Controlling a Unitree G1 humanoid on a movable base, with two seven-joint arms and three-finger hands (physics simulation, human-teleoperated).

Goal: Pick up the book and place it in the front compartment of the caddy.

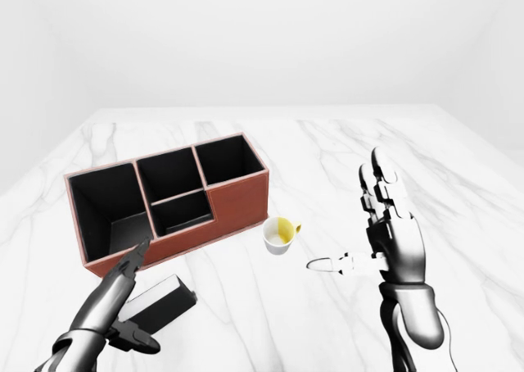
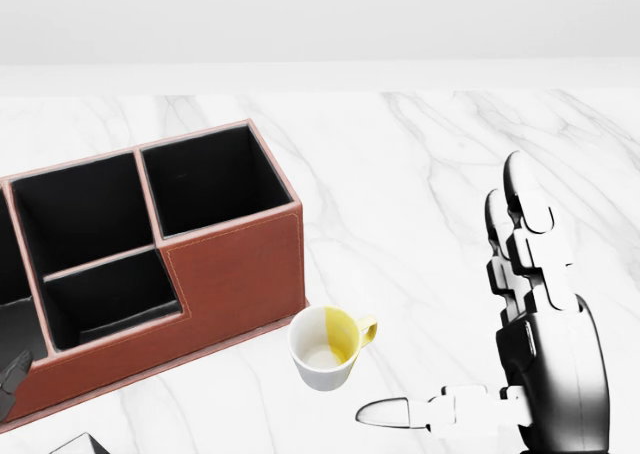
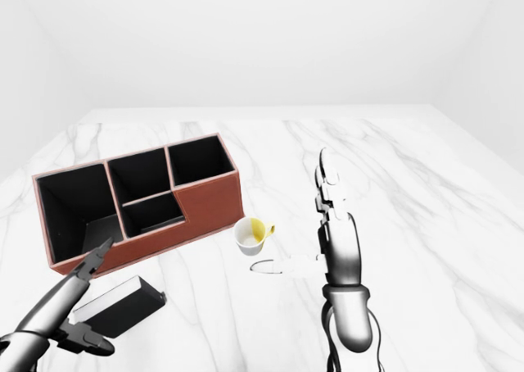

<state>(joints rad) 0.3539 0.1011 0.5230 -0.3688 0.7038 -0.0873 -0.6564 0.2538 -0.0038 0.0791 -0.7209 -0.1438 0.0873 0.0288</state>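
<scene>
Left hand (image 1: 110,306) fingers spreading wide beside book (image 1: 160,301), not gripping; right hand (image 1: 393,241) splaying open. Risk: fingers shoving book along worktop (image 1: 458,192), bumping caddy (image 1: 237,204).

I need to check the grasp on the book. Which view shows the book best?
The left-eye view: the whole book lies below the caddy, left hand over it. Right-eye view nearly matches; head view shows only a corner.

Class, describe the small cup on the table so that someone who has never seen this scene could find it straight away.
Start at the white marble table and find the long reddish-brown caddy with black compartments. Just off its lower right corner in the left-eye view stands the cup, apart from the caddy. It is the only round thing there: small, white outside, part yellow inside, with a yellow handle pointing right.
</scene>
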